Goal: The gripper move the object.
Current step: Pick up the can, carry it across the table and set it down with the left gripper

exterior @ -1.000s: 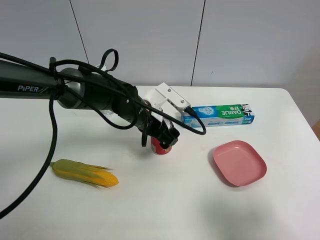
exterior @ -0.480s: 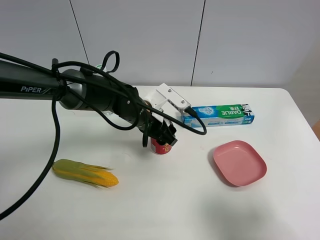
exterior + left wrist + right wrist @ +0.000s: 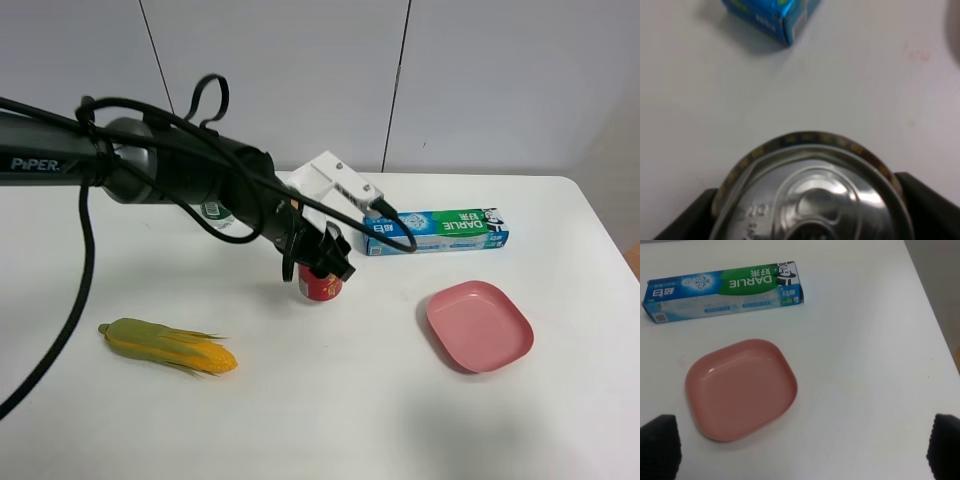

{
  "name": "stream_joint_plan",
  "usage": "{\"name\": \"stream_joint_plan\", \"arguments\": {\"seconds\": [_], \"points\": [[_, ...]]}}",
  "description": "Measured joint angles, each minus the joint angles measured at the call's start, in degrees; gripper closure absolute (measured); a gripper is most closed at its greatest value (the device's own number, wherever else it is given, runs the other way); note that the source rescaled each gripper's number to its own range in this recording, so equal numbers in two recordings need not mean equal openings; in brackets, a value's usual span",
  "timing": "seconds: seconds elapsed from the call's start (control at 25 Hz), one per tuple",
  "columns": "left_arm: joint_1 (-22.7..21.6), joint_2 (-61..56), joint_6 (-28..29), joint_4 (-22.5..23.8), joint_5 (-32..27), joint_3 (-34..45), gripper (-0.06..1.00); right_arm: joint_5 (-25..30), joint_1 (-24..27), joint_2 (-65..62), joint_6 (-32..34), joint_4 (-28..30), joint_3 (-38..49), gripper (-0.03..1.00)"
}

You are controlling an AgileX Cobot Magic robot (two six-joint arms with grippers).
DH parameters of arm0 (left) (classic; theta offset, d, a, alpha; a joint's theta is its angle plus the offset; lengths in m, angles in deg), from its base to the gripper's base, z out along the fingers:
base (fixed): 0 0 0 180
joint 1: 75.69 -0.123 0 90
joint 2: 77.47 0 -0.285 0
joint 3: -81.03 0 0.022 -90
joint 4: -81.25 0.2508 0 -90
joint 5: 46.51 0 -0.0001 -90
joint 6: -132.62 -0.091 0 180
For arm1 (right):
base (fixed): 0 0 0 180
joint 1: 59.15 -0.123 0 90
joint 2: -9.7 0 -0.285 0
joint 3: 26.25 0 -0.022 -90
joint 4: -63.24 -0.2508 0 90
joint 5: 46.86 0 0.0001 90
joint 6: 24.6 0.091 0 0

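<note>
The red drink can [image 3: 321, 288] is held just above the white table [image 3: 330, 400], left of the middle. My left gripper [image 3: 322, 262], a black claw on the dark arm, grips it and is lifting it. In the left wrist view the can's silver top and pull tab [image 3: 812, 195] fill the space between the two black fingers [image 3: 685, 215], which press against its sides. My right gripper [image 3: 802, 447] is out of the exterior view; its wrist view shows its fingertips [image 3: 660, 440] far apart and empty.
A blue and green toothpaste box [image 3: 435, 231] lies behind and to the right of the can. A pink plate [image 3: 478, 325] sits at the right. An ear of corn [image 3: 168, 345] lies at the front left. A green-labelled bottle [image 3: 213, 212] is partly hidden behind the left arm.
The left arm has swung slightly back and left, and the can has risen with it a little off the table. The other objects have not moved.
</note>
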Motion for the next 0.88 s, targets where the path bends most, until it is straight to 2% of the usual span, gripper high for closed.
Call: {"name": "stream_joint_plan", "arguments": {"seconds": [0.16,0.4,0.88], "points": [[0.00,-0.76,0.28,0.24,-4.70,-9.31,0.90,0.00,0.00,0.00,0.00,0.00,0.00,-0.03],[0.00,1.65,0.44,1.91,-6.47,-22.82,0.90,0.00,0.00,0.00,0.00,0.00,0.00,-0.03],[-1.74,18.83,0.49,1.89,-12.53,-48.75,0.90,0.00,0.00,0.00,0.00,0.00,0.00,-0.03]]}}
